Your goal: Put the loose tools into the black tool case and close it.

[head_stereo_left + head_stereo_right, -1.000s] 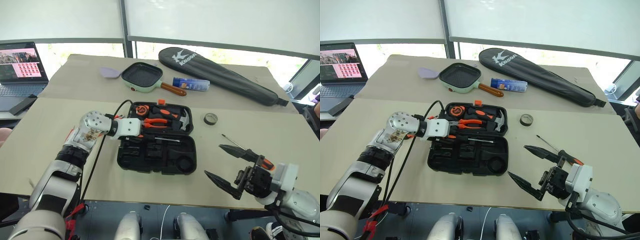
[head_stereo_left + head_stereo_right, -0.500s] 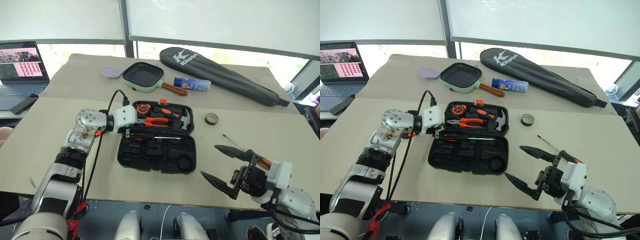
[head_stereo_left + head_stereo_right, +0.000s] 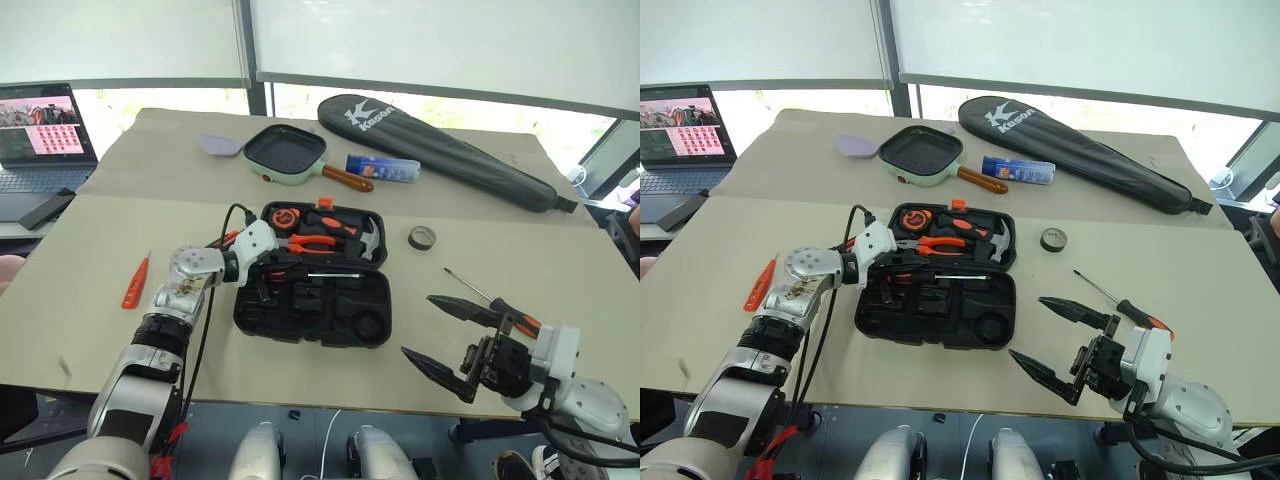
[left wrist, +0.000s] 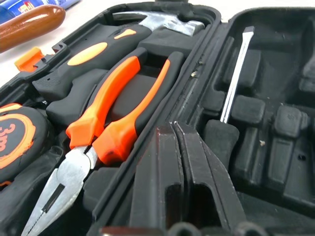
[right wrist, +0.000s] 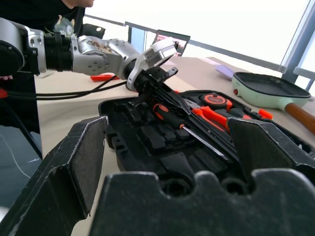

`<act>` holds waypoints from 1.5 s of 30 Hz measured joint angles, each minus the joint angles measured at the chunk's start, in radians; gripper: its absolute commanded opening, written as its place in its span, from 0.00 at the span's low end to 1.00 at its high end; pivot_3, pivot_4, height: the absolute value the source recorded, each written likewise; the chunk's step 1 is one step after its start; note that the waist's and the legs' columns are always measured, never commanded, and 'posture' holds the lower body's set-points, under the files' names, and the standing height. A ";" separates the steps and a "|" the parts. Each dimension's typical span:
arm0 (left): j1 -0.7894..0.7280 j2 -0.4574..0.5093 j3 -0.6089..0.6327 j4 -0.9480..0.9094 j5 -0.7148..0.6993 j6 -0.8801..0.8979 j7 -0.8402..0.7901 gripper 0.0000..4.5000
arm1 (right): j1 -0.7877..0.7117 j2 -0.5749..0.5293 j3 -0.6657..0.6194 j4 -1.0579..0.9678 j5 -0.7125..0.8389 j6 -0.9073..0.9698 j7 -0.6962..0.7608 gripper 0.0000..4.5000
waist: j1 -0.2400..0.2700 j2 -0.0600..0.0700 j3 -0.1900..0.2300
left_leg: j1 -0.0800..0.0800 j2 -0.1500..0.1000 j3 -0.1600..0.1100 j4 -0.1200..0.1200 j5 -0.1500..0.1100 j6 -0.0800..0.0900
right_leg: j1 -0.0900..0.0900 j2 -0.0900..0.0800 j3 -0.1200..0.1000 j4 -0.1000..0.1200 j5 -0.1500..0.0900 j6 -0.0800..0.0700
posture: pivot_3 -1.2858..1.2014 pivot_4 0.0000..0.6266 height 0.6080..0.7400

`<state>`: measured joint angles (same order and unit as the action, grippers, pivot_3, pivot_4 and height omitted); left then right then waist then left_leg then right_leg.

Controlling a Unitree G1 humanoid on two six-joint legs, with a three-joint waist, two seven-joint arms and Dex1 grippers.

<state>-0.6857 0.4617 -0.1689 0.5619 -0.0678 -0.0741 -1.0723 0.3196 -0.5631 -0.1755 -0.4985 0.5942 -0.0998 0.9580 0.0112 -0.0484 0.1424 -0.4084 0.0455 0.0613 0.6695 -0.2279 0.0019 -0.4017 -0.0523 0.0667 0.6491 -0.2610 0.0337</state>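
Note:
The black tool case (image 3: 370, 300) lies open mid-table. A screwdriver with a black-and-orange handle (image 5: 170, 118) rests in its near half, steel shaft (image 4: 236, 73) pointing right. My left gripper (image 3: 266, 272) hovers over the case's left end, shut with nothing between its fingers (image 4: 182, 167). A slim orange tool (image 3: 134, 282) lies on the table to the left. The dark tape roll (image 3: 422, 237) sits right of the case. Another black-and-orange screwdriver (image 3: 492, 302) lies at the right, just behind my open, empty right gripper (image 3: 418, 326).
Orange-handled pliers (image 3: 315, 243), a hammer (image 3: 365, 240) and a tape measure (image 3: 287, 216) fill the case's far half. Behind it are a green pan (image 3: 285, 152), a blue tube (image 3: 383, 167) and a black racket bag (image 3: 440, 150). A laptop (image 3: 40, 135) stands far left.
My left forearm has swung down and the wrist has rolled, keeping the gripper at the case's left end; this uncovered the slim orange tool. The right arm has moved only slightly.

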 measured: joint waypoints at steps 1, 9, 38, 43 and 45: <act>0.000 0.002 -0.006 0.000 0.008 -0.012 0.000 0.01 | 0.002 0.001 0.000 0.001 0.000 0.000 0.001 1.00 | 0.000 0.000 0.000 | 0.001 0.000 0.000 0.000 0.000 0.000 | 0.000 0.000 0.000 0.000 0.000 0.000 | 0.52 0.24 1.00; -0.016 0.001 -0.051 -0.011 0.071 0.010 0.014 0.01 | 0.004 0.014 0.000 0.024 -0.003 -0.004 0.007 1.00 | 0.002 0.003 -0.002 | 0.011 0.000 0.000 0.000 0.000 0.000 | 0.013 0.000 -0.001 -0.002 0.000 0.000 | 0.52 0.24 1.00; 0.010 -0.069 -0.010 -0.058 -0.012 0.081 -0.009 0.01 | 0.006 0.056 0.006 0.055 -0.039 -0.025 0.014 1.00 | -0.004 0.013 -0.009 | 0.005 0.000 -0.001 0.000 0.000 0.001 | 0.007 0.000 0.000 -0.002 0.000 0.001 | 0.52 0.24 1.00; 0.034 -0.063 -0.020 -0.086 -0.007 0.117 -0.009 0.01 | 0.013 0.058 0.006 0.055 -0.041 -0.025 0.013 1.00 | -0.005 0.013 -0.009 | 0.005 -0.001 -0.001 0.000 0.000 0.001 | 0.007 0.000 0.000 -0.002 -0.001 0.001 | 0.52 0.24 1.00; 0.029 -0.062 -0.034 -0.080 0.013 0.130 0.007 0.01 | 0.014 0.059 0.006 0.055 -0.041 -0.026 0.013 1.00 | -0.005 0.013 -0.009 | 0.006 -0.001 -0.001 0.000 0.000 0.001 | 0.007 0.000 0.000 -0.002 -0.001 0.001 | 0.52 0.24 1.00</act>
<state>-0.6564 0.4002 -0.2032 0.4822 -0.0549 0.0561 -1.0651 0.3333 -0.5045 -0.1693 -0.4437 0.5532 -0.1254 0.9713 0.0064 -0.0353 0.1331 -0.4026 0.0450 0.0606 0.6694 -0.2284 0.0025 -0.3943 -0.0525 0.0663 0.6468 -0.2616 0.0343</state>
